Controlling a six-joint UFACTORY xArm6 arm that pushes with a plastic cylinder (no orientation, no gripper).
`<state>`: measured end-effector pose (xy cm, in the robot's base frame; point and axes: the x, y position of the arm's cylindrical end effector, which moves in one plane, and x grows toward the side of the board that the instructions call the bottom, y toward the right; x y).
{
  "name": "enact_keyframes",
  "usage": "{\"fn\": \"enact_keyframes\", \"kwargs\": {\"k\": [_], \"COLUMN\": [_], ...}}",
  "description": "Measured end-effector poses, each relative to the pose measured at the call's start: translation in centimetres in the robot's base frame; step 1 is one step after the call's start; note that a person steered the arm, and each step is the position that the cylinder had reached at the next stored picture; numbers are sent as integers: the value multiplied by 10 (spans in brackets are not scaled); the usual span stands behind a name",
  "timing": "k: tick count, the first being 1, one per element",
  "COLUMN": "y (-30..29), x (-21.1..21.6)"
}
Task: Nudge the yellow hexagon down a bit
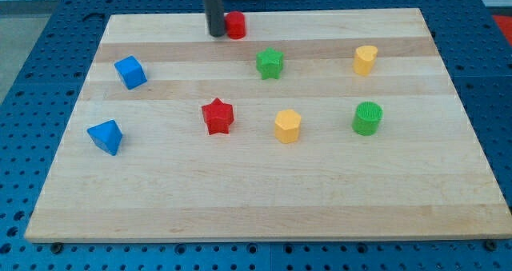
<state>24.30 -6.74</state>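
The yellow hexagon (287, 126) stands on the wooden board (264, 199) a little right of centre, between the red star (217, 116) and the green cylinder (367, 117). My tip (217, 33) is at the view's top, touching the left side of a small red cylinder (235, 24), far above and left of the hexagon. A second yellow block (365, 60), shape unclear, stands at the upper right.
A green star (270, 63) lies above the hexagon. A blue cube (130, 72) and a blue wedge-shaped block (106, 137) stand at the view's left. The board rests on a blue perforated table (32, 31).
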Motion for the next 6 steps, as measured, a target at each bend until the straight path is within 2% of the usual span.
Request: {"fn": "enact_keyframes", "kwargs": {"k": [1, 2, 3, 4, 5, 6], "y": [28, -5, -12, 8, 61, 85], "x": [-2, 44, 91, 125, 138, 158]}}
